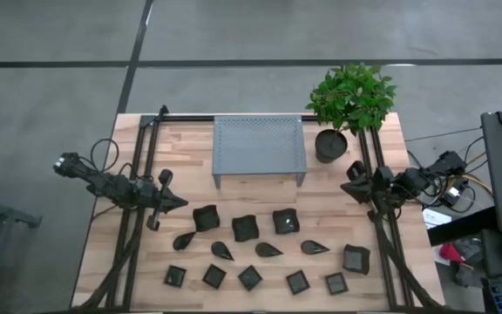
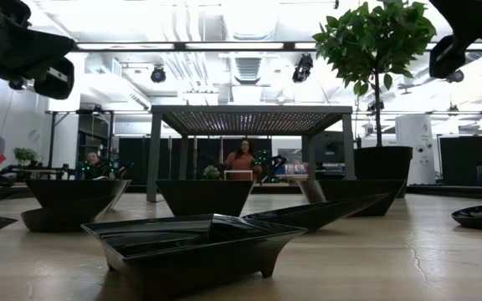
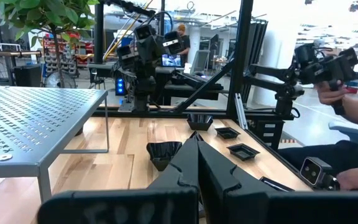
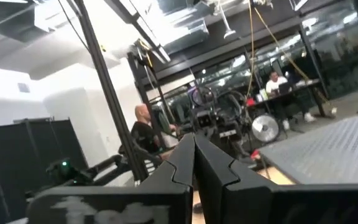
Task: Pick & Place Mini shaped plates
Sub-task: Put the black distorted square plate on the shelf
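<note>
The mini shaped plates (image 1: 245, 228) lie spread over the near half of the wooden surface (image 1: 190, 144), in front of the grey perforated stand (image 1: 259, 148) and well clear of the potted plant (image 1: 349, 105) at the far right corner. Counting from above, I make it thirteen: four wavy-edged squares — three in a row (image 1: 205, 217) just ahead of the stand and one off to the right (image 1: 356, 258) — four teardrop ones (image 1: 268, 249) in a loose line behind them, and five little squares (image 1: 213, 276) along the near edge.

They look stiff, light and glossy, probably hard plastic or glazed ware, so I would expect them to skate on the wood if nudged. From table height, the nearest dish (image 2: 203, 242) shows a raised, flared rim above a narrower foot; that rim is the place to pinch, one finger inside and one outside. The teardrops would take best across the wide end.

Neither arm holds anything. The left pincer (image 1: 179, 202) hangs beside the leftmost wavy square, fingers pressed together; the right pincer (image 1: 349, 187) waits near the plant pot, likewise closed and empty.
</note>
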